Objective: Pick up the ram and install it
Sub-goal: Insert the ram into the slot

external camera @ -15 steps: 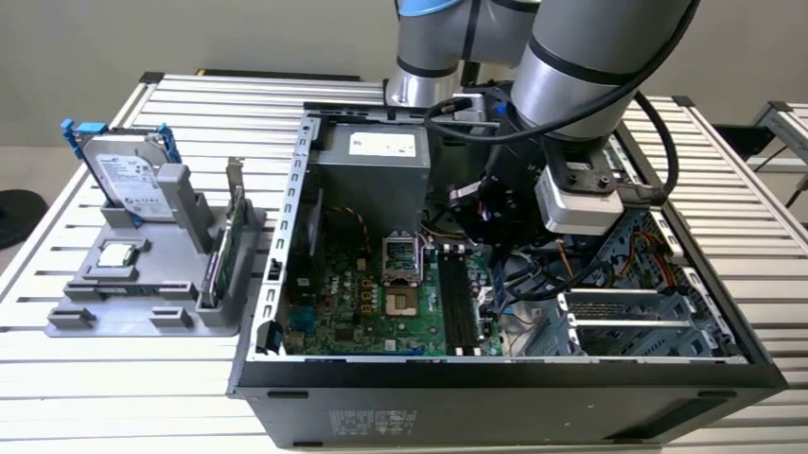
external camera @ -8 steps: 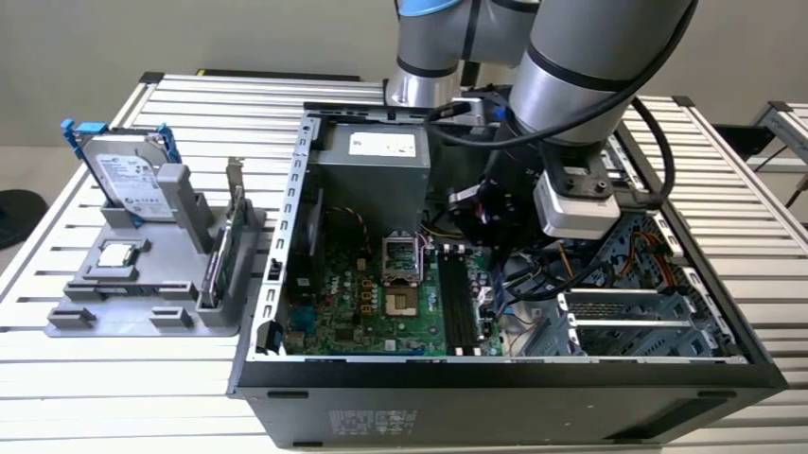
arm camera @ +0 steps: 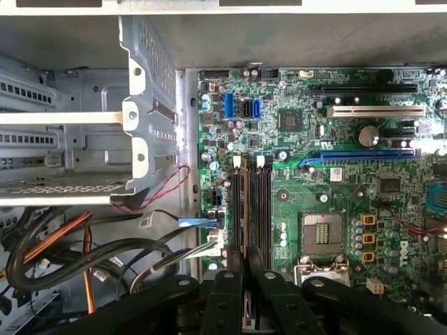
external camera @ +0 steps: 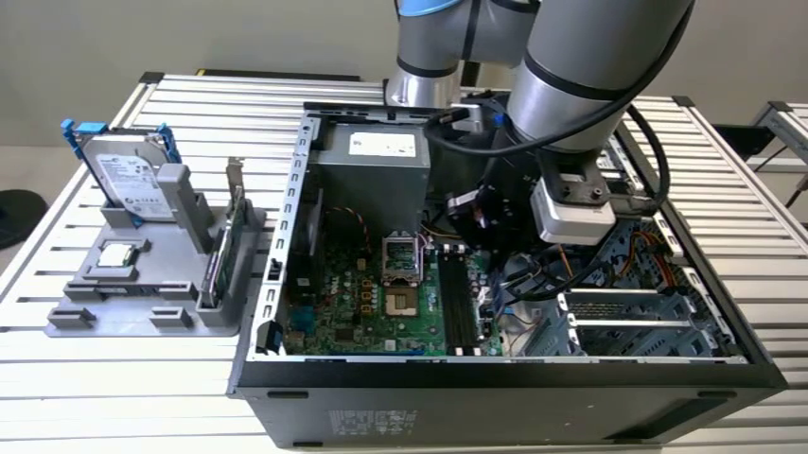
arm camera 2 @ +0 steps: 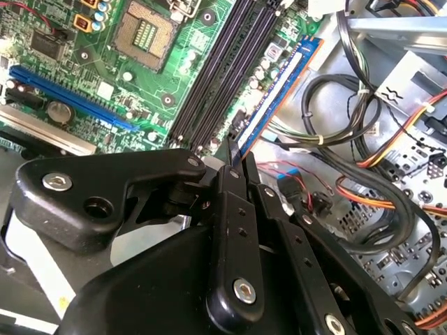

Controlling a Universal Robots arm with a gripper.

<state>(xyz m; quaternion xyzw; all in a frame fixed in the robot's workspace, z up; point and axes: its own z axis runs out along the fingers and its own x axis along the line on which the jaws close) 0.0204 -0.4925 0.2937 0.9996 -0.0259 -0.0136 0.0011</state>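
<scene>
The arm reaches down into the open computer case (external camera: 290, 284), which lies on a slatted surface (external camera: 151, 378). In the exterior view its wrist hangs over the motherboard (external camera: 366, 303), toward the exterior view's right of the empty processor socket (external camera: 401, 274) and close to the black memory slots (external camera: 457, 307).

In the second wrist view the gripper (arm camera 2: 233, 159) has its black fingers (arm camera 2: 236, 230) drawn together on the ram (arm camera 2: 276, 98), a slim stick seen edge-on with a blue edge and pale labels. The stick runs away from the fingertips, alongside the memory slots (arm camera 2: 223, 70) and at their outer side; whether it is seated in a slot cannot be told. In the first wrist view the gripper (arm camera: 244, 279) sits over the slots (arm camera: 250, 209), with a thin edge of the ram (arm camera: 245, 216) running along between them.

Beside the case, at the exterior view's left, a grey holder (external camera: 139, 303) carries the hard drive (external camera: 127, 175) with its blue bracket, standing upright, and a small square processor chip (external camera: 120, 253) lying flat. Bundled cables (arm camera 2: 363, 139) lie by the drive cage (arm camera: 84, 139) inside the case.
</scene>
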